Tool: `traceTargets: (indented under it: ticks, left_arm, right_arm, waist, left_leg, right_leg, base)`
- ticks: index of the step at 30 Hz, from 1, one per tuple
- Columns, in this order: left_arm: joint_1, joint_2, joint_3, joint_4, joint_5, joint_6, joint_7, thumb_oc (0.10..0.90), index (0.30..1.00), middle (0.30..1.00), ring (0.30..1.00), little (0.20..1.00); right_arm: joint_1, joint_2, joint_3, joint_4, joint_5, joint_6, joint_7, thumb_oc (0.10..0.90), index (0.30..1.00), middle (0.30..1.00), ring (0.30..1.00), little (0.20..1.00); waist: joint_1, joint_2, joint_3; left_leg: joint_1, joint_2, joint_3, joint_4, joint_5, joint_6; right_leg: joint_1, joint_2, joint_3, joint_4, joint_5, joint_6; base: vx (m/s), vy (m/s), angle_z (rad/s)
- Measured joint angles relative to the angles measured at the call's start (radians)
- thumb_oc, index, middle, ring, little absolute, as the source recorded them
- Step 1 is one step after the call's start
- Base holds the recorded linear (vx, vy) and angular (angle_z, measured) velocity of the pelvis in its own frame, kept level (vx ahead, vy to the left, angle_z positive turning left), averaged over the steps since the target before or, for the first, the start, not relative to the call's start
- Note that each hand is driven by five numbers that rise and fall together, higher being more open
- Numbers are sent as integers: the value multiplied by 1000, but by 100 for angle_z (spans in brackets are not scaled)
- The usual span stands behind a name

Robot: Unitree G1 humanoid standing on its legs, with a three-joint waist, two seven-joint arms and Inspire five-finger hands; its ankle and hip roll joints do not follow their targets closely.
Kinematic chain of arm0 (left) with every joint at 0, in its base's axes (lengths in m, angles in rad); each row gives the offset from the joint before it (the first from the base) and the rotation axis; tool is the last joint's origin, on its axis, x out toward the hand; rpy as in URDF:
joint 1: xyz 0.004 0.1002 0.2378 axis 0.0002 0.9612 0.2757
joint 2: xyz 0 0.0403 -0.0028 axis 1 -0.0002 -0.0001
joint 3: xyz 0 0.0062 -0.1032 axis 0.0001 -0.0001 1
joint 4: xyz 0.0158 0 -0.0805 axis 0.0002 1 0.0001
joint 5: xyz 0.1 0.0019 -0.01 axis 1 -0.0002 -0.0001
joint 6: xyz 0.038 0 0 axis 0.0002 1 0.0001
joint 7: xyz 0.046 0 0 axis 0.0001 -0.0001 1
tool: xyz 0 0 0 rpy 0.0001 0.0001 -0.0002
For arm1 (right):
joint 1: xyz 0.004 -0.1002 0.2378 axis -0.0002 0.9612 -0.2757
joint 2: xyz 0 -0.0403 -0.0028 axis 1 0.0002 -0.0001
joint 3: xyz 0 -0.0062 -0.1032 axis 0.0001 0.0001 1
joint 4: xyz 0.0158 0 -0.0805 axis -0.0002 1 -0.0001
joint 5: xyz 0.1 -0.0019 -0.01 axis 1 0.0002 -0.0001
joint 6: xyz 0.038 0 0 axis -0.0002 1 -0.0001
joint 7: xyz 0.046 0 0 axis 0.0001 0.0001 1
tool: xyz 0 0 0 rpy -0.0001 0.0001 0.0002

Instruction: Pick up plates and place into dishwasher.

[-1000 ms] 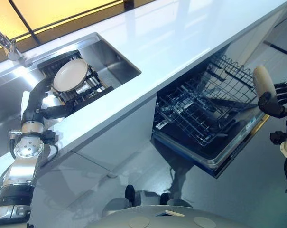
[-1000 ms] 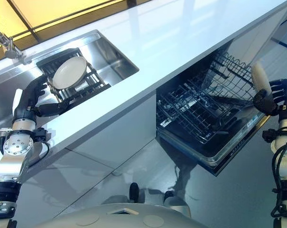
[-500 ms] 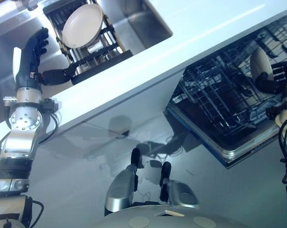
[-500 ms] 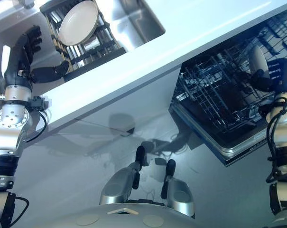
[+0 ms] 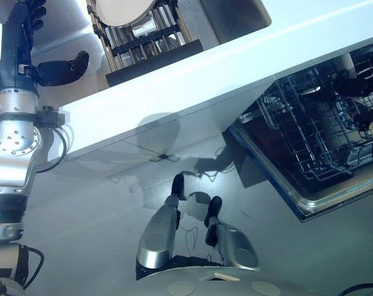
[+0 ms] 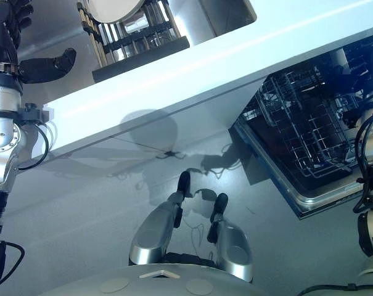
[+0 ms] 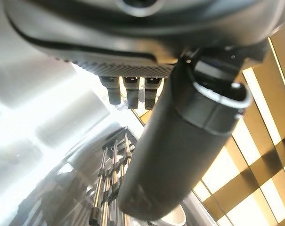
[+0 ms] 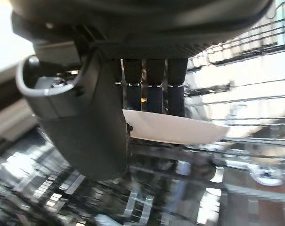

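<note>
The right hand (image 8: pixel 104 117) grips a white plate (image 8: pixel 175 129), thumb on one face and fingers (image 8: pixel 154 89) curled over the other, pinching it near its rim. Past the plate in the right wrist view run the dark wires of the dishwasher rack (image 5: pixel 309 132), so the plate sits just above or among the wires; whether it touches them cannot be told. In the head views the rack lies in the open dishwasher (image 5: pixel 325 197) at about 3 o'clock, under the white counter (image 5: pixel 235 55), and the right hand is a dark shape at the far right edge over the rack.

The left hand (image 5: pixel 20 37) is up at 10 o'clock over the sink (image 5: pixel 235 15), fingers straight and thumb spread out, holding nothing. Just beside it toward 12 o'clock stands a black dish rack (image 5: pixel 146 43) in the sink, with a second pale plate (image 5: pixel 121 9) leaning in it at the top edge. The thumb points toward this rack without touching it
</note>
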Motion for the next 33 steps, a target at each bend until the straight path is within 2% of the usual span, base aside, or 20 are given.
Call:
traceTargets:
  ticks: [5,11,12,13,14,15,25,33]
  left_arm:
    - [-2,25,1,-6,-13,1,-2,800,900,900,900,900]
    - [2,46,2,2,-18,1,-12,800,900,900,900,900]
    - [3,49,3,1,-18,0,-17,800,900,900,900,900]
    - [3,50,4,1,-18,0,-20,800,900,900,900,900]
    - [4,52,4,1,-18,0,-21,800,900,900,900,900]
    - [6,52,4,1,-18,0,-22,800,900,900,900,900]
    - [27,52,19,3,-18,0,-22,800,900,900,900,900]
    - [48,52,30,3,-17,2,-31,800,900,900,900,900]
  right_arm:
    - [-17,-25,22,112,-52,99,77,100,300,300,300,200]
    - [-16,-49,23,134,-79,97,120,105,305,305,305,205]
    - [-15,-50,23,136,-80,98,120,350,514,514,514,450]
    - [-10,-50,22,135,-80,98,118,545,681,681,681,645]
    - [-6,-50,22,134,-80,97,116,627,752,752,752,727]
    - [-2,-50,22,132,-80,95,114,800,900,900,900,900]
    - [103,-50,22,88,-119,103,97,800,900,900,900,900]
    - [113,-47,-26,10,-149,108,-7,800,900,900,900,900]
  waist:
    - [0,-12,7]
    - [-3,-21,12]
    - [-2,-23,13]
    - [-2,-24,13]
    - [-1,-25,14]
    - [-1,-26,14]
    - [-9,-33,19]
    - [-12,-34,19]
  left_leg:
    - [0,0,2,0,3,1]
    - [5,2,15,0,7,2]
    - [7,2,15,0,7,2]
    - [8,2,15,0,7,2]
    - [11,2,16,0,7,2]
    - [14,2,18,-1,7,2]
    - [31,3,40,-4,6,2]
    - [44,4,48,-9,6,2]
  right_leg:
    - [-6,-1,3,13,-1,1]
    - [-7,-1,20,16,0,1]
    - [-7,-1,22,16,0,1]
    - [-6,-1,22,16,0,1]
    - [-4,-2,23,16,0,1]
    - [-2,-2,24,16,0,1]
    - [7,-7,37,16,1,0]
    - [13,-5,50,16,2,-1]
  base:
    - [1,-3,-1]
    - [5,-15,-6]
    - [0,0,0]
    - [0,0,0]
    - [0,0,0]
    - [0,0,0]
    - [3,1,-4]
    - [4,3,-4]
